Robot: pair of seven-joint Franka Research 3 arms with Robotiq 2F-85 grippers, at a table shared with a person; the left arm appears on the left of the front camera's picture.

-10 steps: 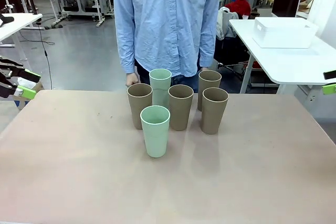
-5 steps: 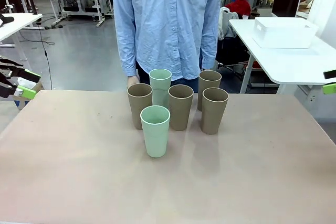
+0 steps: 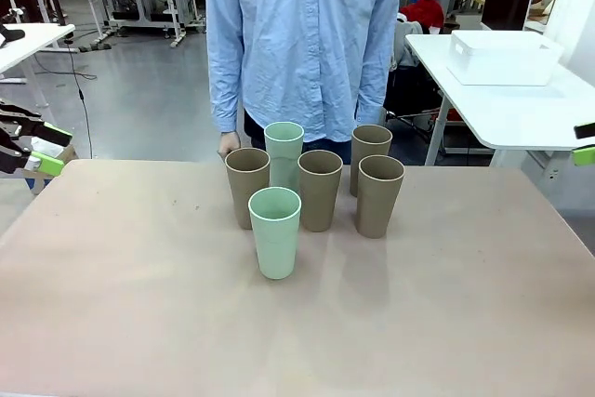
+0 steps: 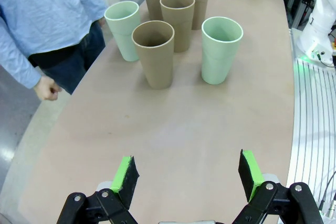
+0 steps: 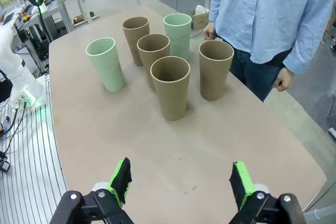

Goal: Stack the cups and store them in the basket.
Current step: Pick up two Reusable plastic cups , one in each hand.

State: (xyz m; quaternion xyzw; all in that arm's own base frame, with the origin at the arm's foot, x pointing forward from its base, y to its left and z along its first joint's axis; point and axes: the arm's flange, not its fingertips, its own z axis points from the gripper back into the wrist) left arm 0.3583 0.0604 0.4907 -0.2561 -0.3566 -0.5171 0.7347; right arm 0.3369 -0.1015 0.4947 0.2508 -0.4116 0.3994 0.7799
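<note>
Six cups stand upright in a cluster at the table's far middle. A mint cup (image 3: 275,231) is nearest, a second mint cup (image 3: 284,149) stands at the back, and tan-brown cups (image 3: 320,190) surround them. My left gripper (image 3: 48,148) hangs open off the table's left edge, and my right gripper (image 3: 586,144) is at the picture's right edge. In the left wrist view the left gripper (image 4: 187,174) is open over bare table, short of the cups (image 4: 153,53). The right gripper (image 5: 181,182) is likewise open, apart from the cups (image 5: 170,87). The white basket (image 3: 502,58) sits on a separate table at the back right.
A person in a blue shirt stands at the table's far edge behind the cups, arms down, one hand (image 3: 228,144) close to the back-left cup. The pink table (image 3: 139,304) has wide bare room in front and to both sides.
The person has shifted slightly to the right and the hand near the cups has drawn back a little. Both grippers and all cups stay where they were.
</note>
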